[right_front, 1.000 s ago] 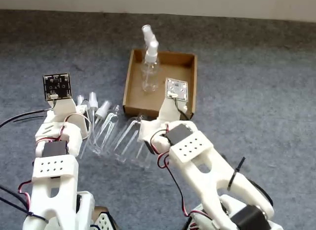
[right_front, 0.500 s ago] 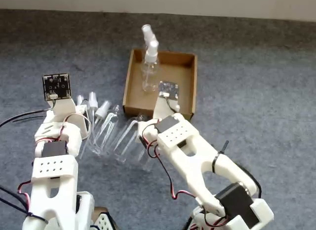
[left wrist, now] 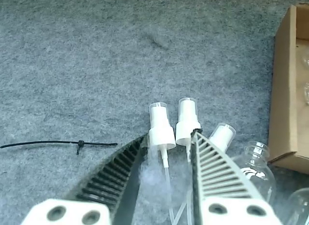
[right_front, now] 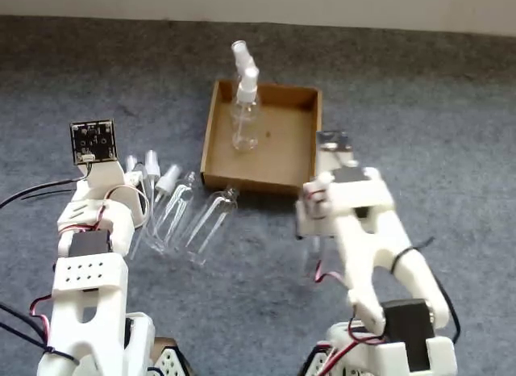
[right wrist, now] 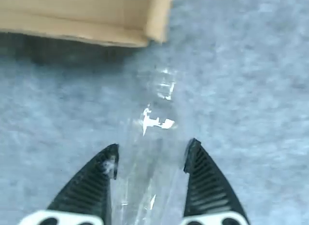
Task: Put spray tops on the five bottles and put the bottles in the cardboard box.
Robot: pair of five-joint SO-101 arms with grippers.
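The right jaws are clenched on a clear uncapped bottle (right wrist: 153,123), one jaw on each flank. The bottle's body reaches out past them toward the near right corner of the cardboard box (right wrist: 96,22). In the high view the right arm (right_front: 363,231) stands just off that corner, over bare grey tabletop (right_front: 435,150) to the right of the box. My judgement is that the bottle is held out here, away from the clutter, so that a spray top can be brought to its mouth. Without a top it is not ready for the box.

The left jaws are released and lowered over the three loose tops at the end of the left arm (right_front: 89,255). The first spray top (left wrist: 161,131) and the second spray top (left wrist: 187,122) lie between the jaws. The third spray top (left wrist: 222,135) lies just outside the jaw on the box side. The tops sit side by side, nearly touching, so closing here could catch two at once.

Two more uncapped bottles, the left lying bottle (right_front: 173,206) and the right lying bottle (right_front: 211,223), lie just right of the tops with their necks toward the box's near wall. That crowds the left arm's right flank. A black cable tie (left wrist: 77,145) lies well apart on its left.

Two capped bottles (right_front: 246,118) stand upright in the far left of the box, leaving its right and near floor free.
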